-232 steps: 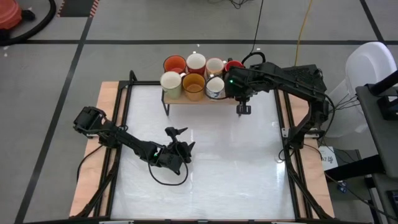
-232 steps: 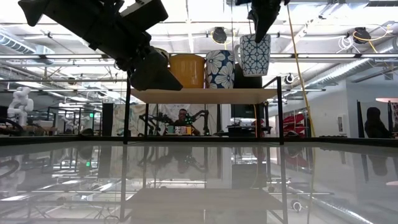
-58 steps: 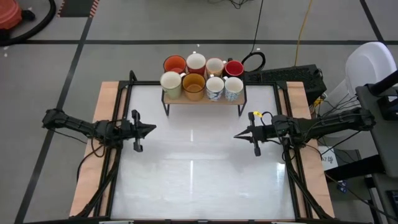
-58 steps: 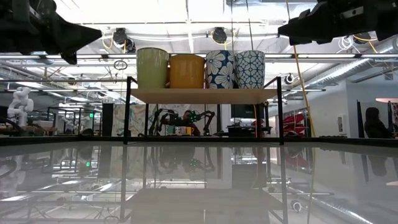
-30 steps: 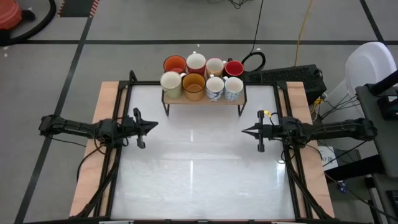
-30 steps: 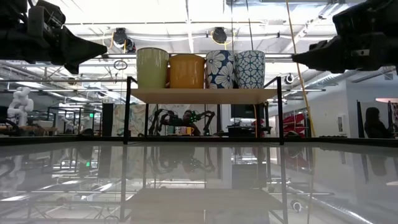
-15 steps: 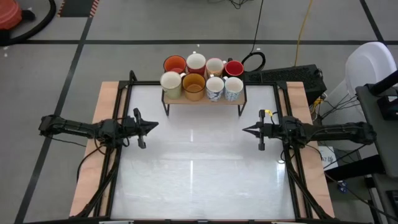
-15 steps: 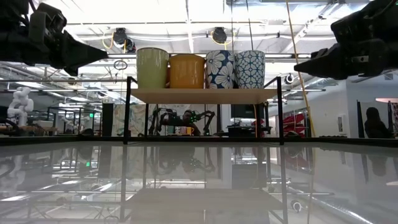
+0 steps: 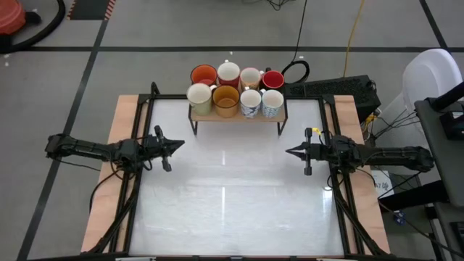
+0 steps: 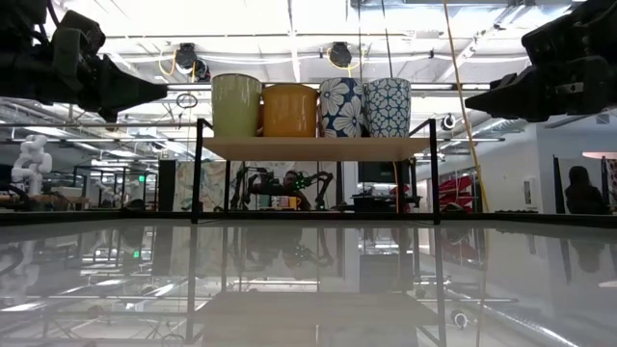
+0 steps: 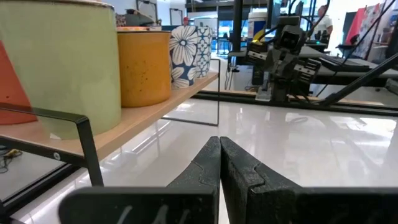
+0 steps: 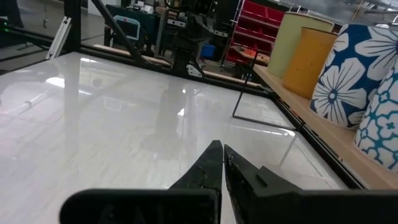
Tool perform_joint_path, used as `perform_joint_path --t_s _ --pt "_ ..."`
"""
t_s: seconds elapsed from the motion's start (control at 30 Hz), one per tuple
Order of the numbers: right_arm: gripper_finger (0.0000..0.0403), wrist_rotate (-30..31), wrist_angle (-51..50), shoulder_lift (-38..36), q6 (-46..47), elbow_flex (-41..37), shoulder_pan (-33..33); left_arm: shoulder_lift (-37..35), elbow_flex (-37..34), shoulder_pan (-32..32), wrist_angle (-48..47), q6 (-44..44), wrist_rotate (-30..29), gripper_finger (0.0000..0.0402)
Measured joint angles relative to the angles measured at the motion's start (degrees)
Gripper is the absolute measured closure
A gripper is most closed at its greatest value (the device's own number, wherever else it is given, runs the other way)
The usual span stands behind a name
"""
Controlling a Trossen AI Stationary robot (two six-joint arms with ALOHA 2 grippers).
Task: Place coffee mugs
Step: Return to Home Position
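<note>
Already shelved: watch the arms, not the mugs

High view. Eight mugs [image 9: 226, 100] stand in two rows on the shelf [image 9: 235, 117], ahead of both tips and between them. The left gripper [image 9: 176, 143] has its fingers pressed together, holds nothing, and points inward over the table [image 9: 225, 203]. The right gripper [image 9: 290, 152] is likewise closed and empty. It faces the left one, well apart. Job looks finished to me; only parking remains.

Low view. Front four mugs are upright, packed side by side. Both tips show at about mug height, though true height is hard to judge. The shelf has thin legs. Risk: a tip swung shelfward at that level would hit a mug wall, not pass under. One knock could carry along the row.

Left wrist view. Fingers are closed on nothing. The cream mug [image 11: 68, 62] is the nearest one, off to the side, close to the shelf's front edge and corner frame. Risk: a wrist or elbow catching that frame would jolt every mug at once.

Right wrist view. Fingers are closed and empty. The patterned mug [image 12: 382, 130] is the nearest one, at the shelf end. Same hazard there. Also, the arms point at each other, so driving both inward together could make them meet mid-table.
</note>
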Motion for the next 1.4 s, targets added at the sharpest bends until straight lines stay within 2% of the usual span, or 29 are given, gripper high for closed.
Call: perform_joint_path --t_s 0.07,0.27,0.43,0.67,0.93,1.27,1.4 --pt "0.0403 -0.4 -0.7 -0.9 0.0 0.0 0.0 0.0 0.0 0.0 0.1 0.0 -0.1 0.0396" --pt "0.0403 -8.8 -2.2 -2.2 3.8 0.0 0.0 0.0 0.0 0.0 0.4 0.3 -0.8 0.0396" --pt "0.0403 -8.8 -4.1 -2.3 6.1 -0.5 0.9 0.0 0.0 0.0 1.1 1.6 -2.4 0.0396" --pt "0.0403 0.2 -4.2 -2.3 7.4 -2.9 3.3 0.0 0.0 0.0 2.3 2.7 -2.5 0.0396" --pt "0.0403 0.5 -3.3 -2.3 8.9 -3.0 7.0 0.0 0.0 0.0 2.1 2.8 -3.5 0.0396" --pt "0.0403 9.2 -3.3 -2.3 10.3 -3.1 13.8 0.0 0.0 0.0 1.4 2.9 -3.5 0.0396" --pt "0.0403 9.4 -3.4 -2.8 10.7 -3.1 15.4 0.0 0.0 0.0 1.3 2.9 -3.5 0.0396"
